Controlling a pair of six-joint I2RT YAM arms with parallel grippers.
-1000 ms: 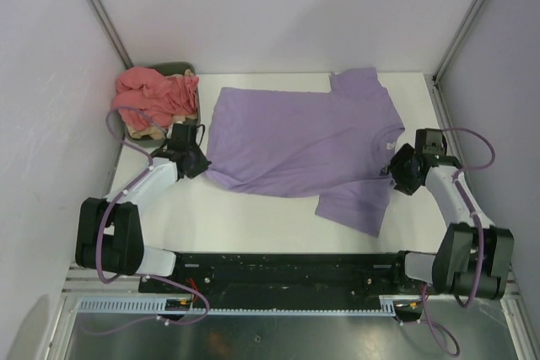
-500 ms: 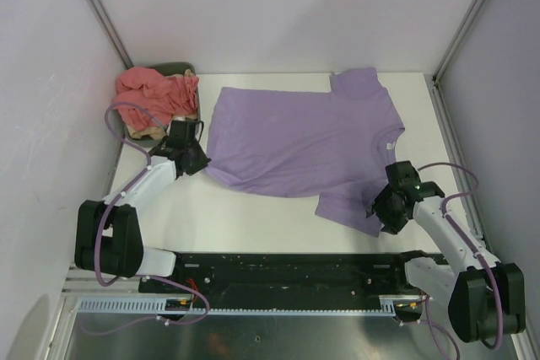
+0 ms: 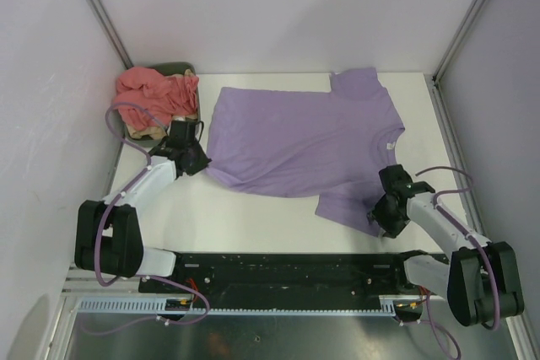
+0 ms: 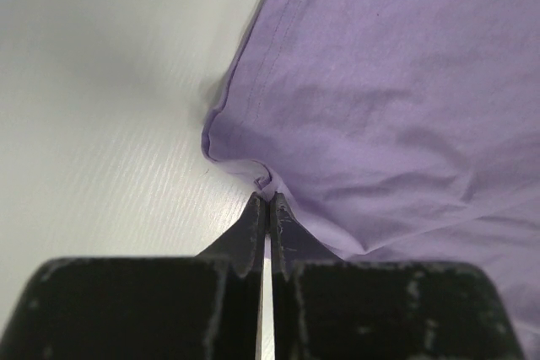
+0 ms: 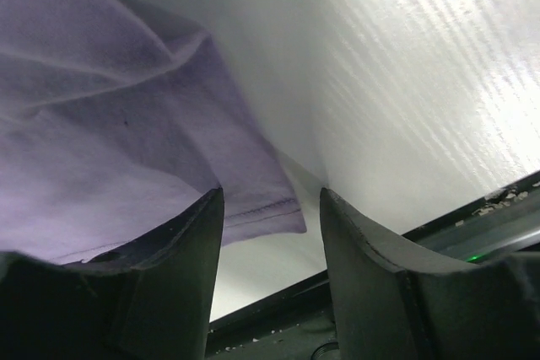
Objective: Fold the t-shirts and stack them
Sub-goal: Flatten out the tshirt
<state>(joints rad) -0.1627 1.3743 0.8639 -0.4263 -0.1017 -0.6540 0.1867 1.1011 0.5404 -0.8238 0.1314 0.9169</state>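
A lavender t-shirt (image 3: 304,141) lies spread flat on the white table, neck toward the right. My left gripper (image 3: 201,163) is shut on the shirt's near-left hem corner (image 4: 268,181), pinching a small fold of cloth. My right gripper (image 3: 381,217) is open at the near sleeve (image 3: 354,208), its jaws standing apart around the sleeve's hemmed corner (image 5: 270,208). Salmon-pink shirts (image 3: 156,94) are bunched in the dark bin at the back left, with a bit of tan cloth (image 3: 143,131) under them.
The dark grey-green bin (image 3: 177,68) sits in the back left corner by the wall. A black rail (image 3: 287,271) runs along the table's near edge, close under my right gripper. White walls enclose three sides.
My right arm swung from the shirt's neck side toward the near edge and now sits at the near sleeve corner. My left gripper stayed pinched on the hem.
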